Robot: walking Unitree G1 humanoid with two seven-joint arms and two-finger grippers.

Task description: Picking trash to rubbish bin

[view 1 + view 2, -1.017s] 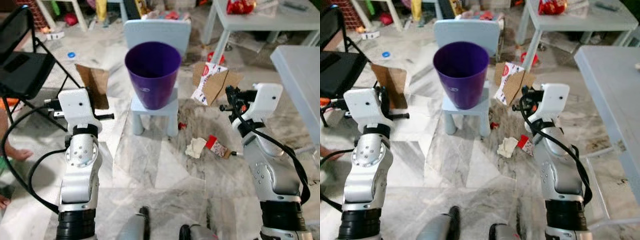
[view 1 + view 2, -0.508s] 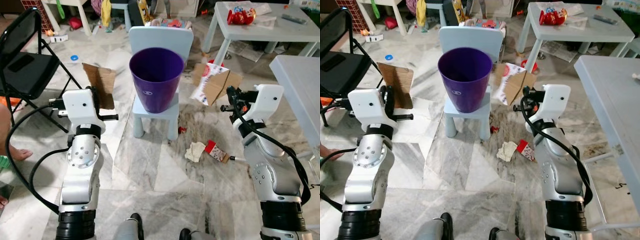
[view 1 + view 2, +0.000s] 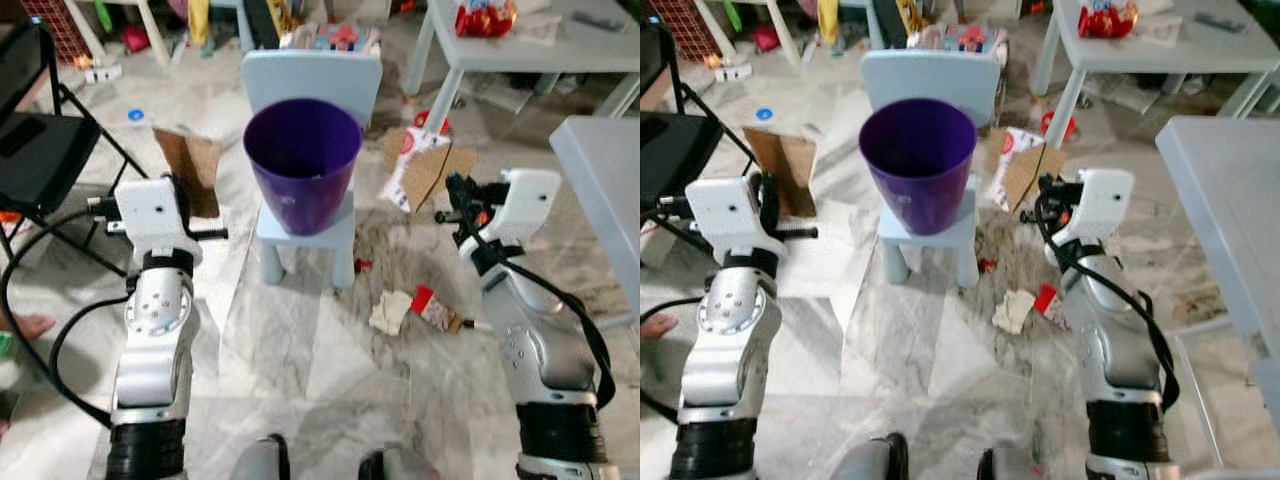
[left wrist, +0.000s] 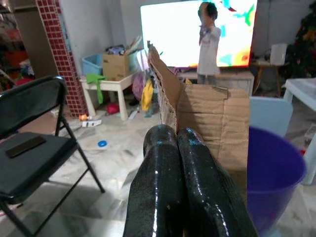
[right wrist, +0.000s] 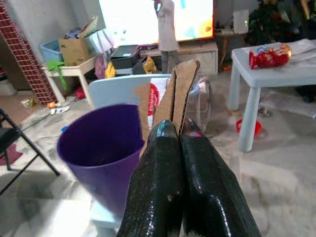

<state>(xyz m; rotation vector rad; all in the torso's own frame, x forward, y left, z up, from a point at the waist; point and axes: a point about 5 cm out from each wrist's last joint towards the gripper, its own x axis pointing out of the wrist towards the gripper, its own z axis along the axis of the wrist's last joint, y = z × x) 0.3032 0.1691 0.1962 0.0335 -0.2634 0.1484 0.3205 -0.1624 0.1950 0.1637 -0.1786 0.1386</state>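
My left pincer (image 4: 180,163) is clamped on a brown cardboard sheet (image 3: 190,170), held left of the purple bin (image 3: 302,160) on the small blue chair (image 3: 310,75). My right pincer (image 5: 173,148) pinches a printed cardboard piece (image 3: 425,165) right of the bin.
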